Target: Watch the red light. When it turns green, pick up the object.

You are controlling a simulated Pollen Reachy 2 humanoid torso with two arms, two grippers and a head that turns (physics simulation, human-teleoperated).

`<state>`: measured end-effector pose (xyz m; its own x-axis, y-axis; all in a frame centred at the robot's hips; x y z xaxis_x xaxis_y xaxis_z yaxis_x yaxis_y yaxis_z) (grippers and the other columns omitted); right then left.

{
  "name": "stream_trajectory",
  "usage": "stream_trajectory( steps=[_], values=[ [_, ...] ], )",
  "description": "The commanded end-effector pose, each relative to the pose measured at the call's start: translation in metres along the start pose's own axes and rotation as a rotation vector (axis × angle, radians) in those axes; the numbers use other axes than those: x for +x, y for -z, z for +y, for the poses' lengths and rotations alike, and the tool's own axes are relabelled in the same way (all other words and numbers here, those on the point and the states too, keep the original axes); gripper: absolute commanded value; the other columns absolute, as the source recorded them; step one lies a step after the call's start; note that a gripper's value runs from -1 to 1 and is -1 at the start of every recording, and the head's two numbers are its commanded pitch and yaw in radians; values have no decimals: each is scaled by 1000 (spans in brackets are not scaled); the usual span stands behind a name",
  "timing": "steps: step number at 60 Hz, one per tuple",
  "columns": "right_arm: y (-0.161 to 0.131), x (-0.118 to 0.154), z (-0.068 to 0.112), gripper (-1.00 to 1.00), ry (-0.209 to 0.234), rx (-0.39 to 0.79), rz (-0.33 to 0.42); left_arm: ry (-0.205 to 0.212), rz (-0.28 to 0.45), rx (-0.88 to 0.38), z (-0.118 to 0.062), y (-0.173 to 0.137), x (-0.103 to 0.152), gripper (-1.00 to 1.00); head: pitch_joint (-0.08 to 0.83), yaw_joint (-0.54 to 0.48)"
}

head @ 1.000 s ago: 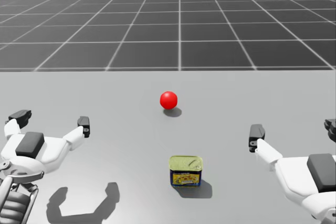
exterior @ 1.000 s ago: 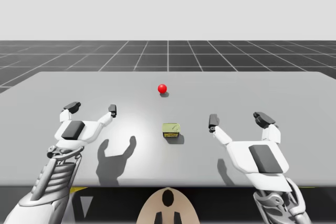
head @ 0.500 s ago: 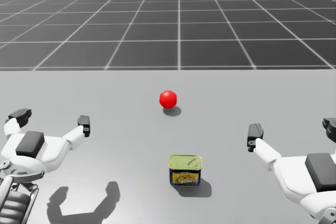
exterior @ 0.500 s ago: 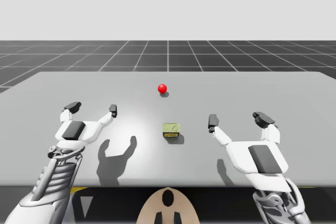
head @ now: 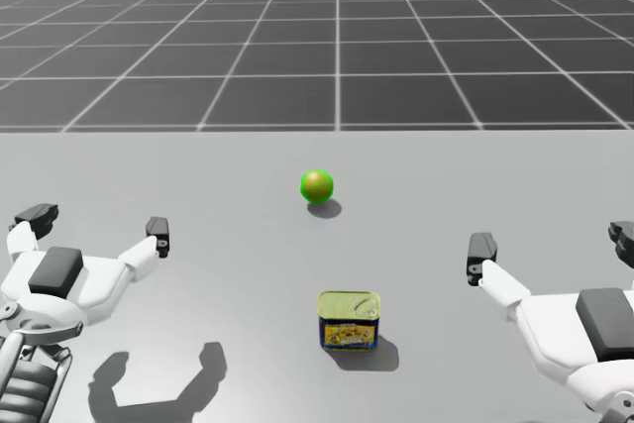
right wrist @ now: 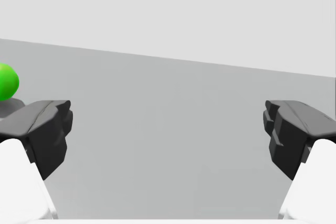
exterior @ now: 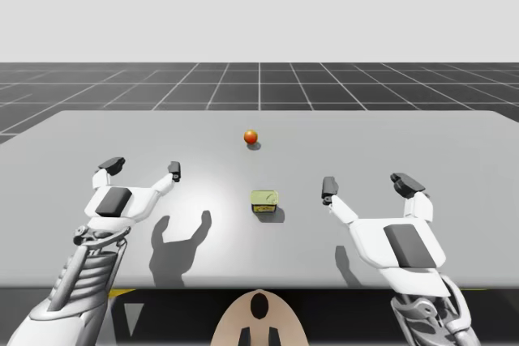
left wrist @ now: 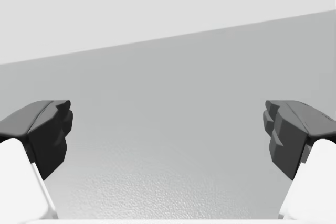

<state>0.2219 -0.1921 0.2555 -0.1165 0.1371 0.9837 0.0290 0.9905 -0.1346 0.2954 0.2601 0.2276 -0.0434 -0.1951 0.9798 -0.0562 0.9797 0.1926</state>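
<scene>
The small round light (exterior: 250, 136) sits on the table beyond the middle; it looks orange in the high view, green in the head view (head: 317, 185) and bright green beside my right gripper's finger in the right wrist view (right wrist: 6, 81). A short rectangular can (exterior: 264, 201), yellow-lidded with a blue and yellow side (head: 349, 320), stands nearer me between both arms. My left gripper (exterior: 143, 167) (head: 98, 224) (left wrist: 168, 135) hovers open left of the can. My right gripper (exterior: 366, 184) (head: 555, 245) (right wrist: 168, 135) is open to the can's right. Neither touches anything.
The grey table (exterior: 422, 139) stretches wide around the can and the light. A dark gridded floor (exterior: 259, 83) lies beyond its far edge. Shadows of my arms fall on the tabletop near its front edge.
The light has turned from red to orange in the high view and to green in the head view. Arms and can have stayed in place.
</scene>
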Motion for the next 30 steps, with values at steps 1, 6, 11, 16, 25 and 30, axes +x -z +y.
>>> stream_trajectory(
  steps=[1,6,11,16,25,30],
  values=[
    [-1,0,3,-1000,25,-5,5,3,-5,2,0,0,0,-1000,419,46],
    [-1,0,3,-1000,26,-4,5,4,-8,2,0,0,0,-1000,428,44],
    [-1,0,3,-1000,27,-4,6,5,-8,2,-1,0,0,-1000,468,39],
    [0,-1,3,-1000,27,-4,7,6,-8,0,-1,0,0,-1000,526,31],
    [-1,-1,4,-1000,26,-1,8,7,-8,-5,-2,0,0,-1000,612,8],
    [0,-1,4,-1000,26,1,9,8,-9,-7,-3,0,0,-1000,641,6]
  ],
)
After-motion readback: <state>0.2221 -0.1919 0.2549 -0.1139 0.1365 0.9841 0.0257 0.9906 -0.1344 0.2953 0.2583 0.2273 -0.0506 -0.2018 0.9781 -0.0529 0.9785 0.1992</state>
